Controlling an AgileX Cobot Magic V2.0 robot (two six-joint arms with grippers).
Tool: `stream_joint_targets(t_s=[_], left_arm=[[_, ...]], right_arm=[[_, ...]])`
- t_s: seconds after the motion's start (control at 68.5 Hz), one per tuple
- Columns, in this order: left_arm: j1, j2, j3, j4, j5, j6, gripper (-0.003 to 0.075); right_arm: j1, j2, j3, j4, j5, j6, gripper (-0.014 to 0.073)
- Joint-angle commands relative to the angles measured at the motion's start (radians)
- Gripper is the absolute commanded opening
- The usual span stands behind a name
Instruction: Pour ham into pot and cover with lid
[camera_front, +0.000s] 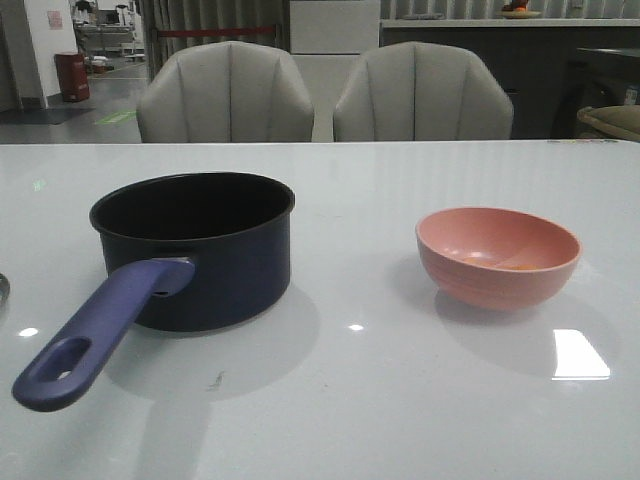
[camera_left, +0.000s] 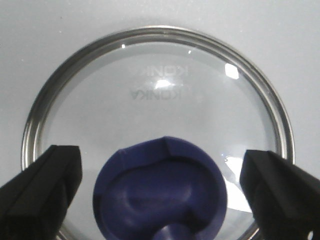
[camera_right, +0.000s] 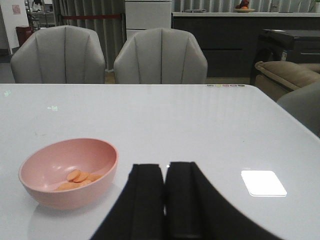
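The pot (camera_front: 195, 250) stands uncovered nearest the front camera on the table's (camera_front: 350, 400) left side, its long handle (camera_front: 100, 330) pointing toward the viewer. To the right sits the pink bowl (camera_front: 497, 256) with thin orange ham (camera_right: 78, 178) slices: light and loose, best tipped out by gripping the stiff bowl rim. The right gripper (camera_right: 165, 200) sits pressed together beside the bowl. The left gripper (camera_left: 160, 185) hangs spread around the knob (camera_left: 162, 192) of the glass lid (camera_left: 150, 95), which looks slippery and fragile; the knob is the 1 safe hold.
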Motion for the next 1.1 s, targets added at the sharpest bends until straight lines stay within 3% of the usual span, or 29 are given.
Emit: stream_joint_targets(t_s=[0.0, 0.19, 0.409, 0.716, 1.081], left_arm=[[0.002, -0.049, -0.051, -0.004, 0.005, 0.000, 0.0679], [-0.034, -0.155, -0.058, -0.012, 0.002, 0.039, 0.0679], [-0.094, -0.407, -0.005, -0.012, -0.042, 0.039, 0.0679], [-0.145, -0.749, 0.187, -0.046, -0.187, 0.039, 0.0679], [-0.277, -1.178, 0.466, -0.055, -0.308, 0.039, 0.0679]], right_arm=[[-0.005, -0.020, -0.005, -0.016, -0.084, -0.003, 0.0148], [-0.005, -0.020, -0.005, -0.016, -0.084, -0.003, 0.0148], [-0.005, -0.020, -0.005, -0.016, -0.084, -0.003, 0.0148], [-0.005, -0.020, -0.005, -0.016, -0.084, -0.003, 0.0148], [-0.005, -0.020, -0.005, -0.016, -0.084, -0.003, 0.0148]])
